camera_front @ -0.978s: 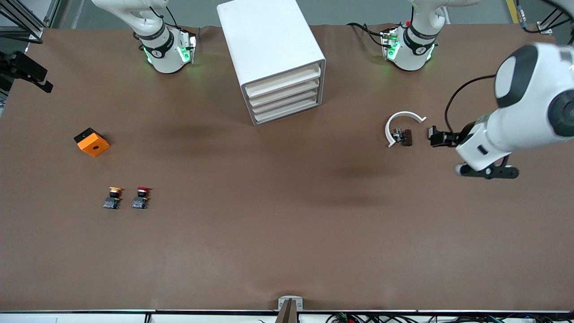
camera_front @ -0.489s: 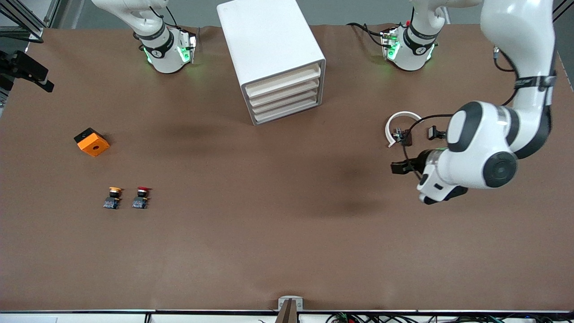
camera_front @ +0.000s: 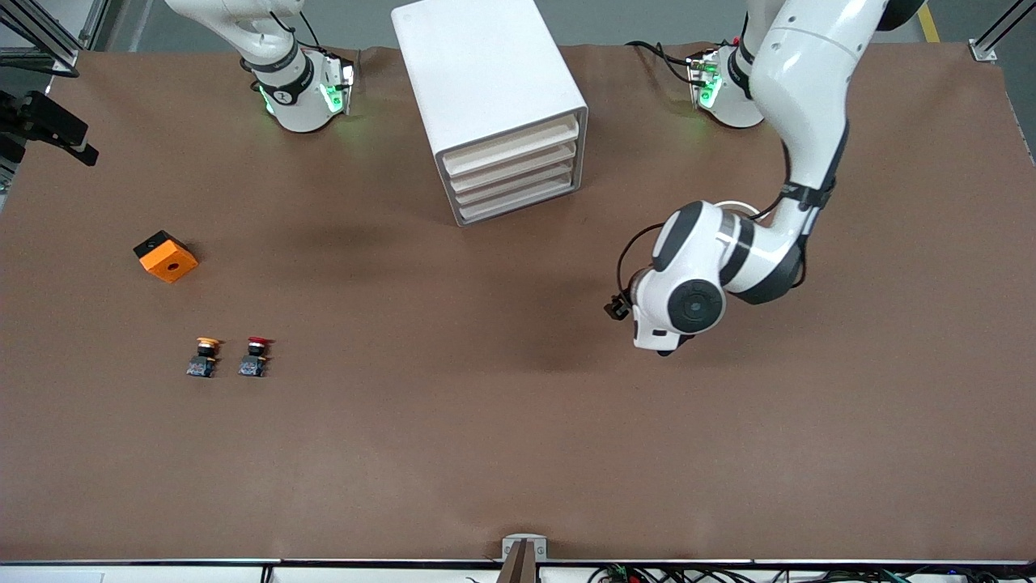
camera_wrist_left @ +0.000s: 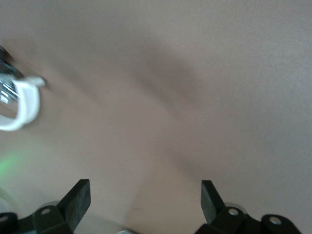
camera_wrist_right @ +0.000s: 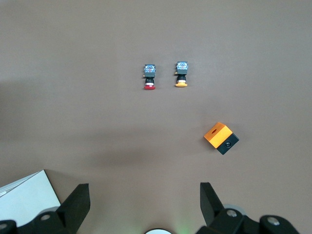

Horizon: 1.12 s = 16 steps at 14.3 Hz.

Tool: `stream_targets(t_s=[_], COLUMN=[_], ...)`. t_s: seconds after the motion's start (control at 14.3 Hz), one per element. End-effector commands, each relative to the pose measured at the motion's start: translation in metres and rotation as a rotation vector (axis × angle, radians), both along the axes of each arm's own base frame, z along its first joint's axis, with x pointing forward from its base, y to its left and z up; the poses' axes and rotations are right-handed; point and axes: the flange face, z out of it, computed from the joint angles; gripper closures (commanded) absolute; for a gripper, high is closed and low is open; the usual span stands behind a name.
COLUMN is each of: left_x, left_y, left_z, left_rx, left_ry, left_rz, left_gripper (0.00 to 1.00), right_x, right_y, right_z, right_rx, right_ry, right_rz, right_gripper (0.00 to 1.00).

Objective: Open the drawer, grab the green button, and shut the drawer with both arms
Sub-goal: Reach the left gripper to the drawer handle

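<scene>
I'm bringing the left gripper (camera_wrist_left: 144,195), fingers spread and empty, over bare surface (camera_front: 486,453) toward the cabinet (camera_front: 494,105). Drawers all shut; the button isn't visible. Right gripper (camera_wrist_right: 144,195) waits, fingers released. Next: pull a drawer (camera_front: 511,149).

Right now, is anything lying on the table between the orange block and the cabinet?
No. In the front view only bare brown table separates the orange block from the cabinet.
</scene>
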Motion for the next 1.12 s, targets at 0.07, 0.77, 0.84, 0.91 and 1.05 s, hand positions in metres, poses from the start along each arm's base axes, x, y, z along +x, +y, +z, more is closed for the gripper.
stream_targets(t_s=[0.07,0.77,0.84,0.91,1.05], left_x=[-0.017,-0.1,-0.102,-0.105,-0.11], left_y=[-0.063,-0.159,-0.163,-0.165,-0.167], left_z=[-0.027,-0.058,-0.058,-0.058,-0.059], left_rx=[0.035,0.298,0.283,0.269,0.271], left_ry=[-0.012,0.204,0.249,0.302,0.347], left_rz=[0.237,0.813,0.837,0.864,0.878], left_gripper=[0.0,0.0,0.0,0.0,0.0], right_x=[0.027,0.057,0.058,0.06,0.066], right_y=[0.002,0.002,0.002,0.002,-0.001], right_z=[-0.028,-0.058,-0.06,-0.062,-0.077], right_rx=[0.01,0.001,-0.001,-0.002,-0.003], right_ry=[0.052,0.066,0.07,0.073,0.104], right_rz=[0.011,0.017,0.019,0.017,0.011], right_gripper=[0.0,0.0,0.0,0.0,0.0])
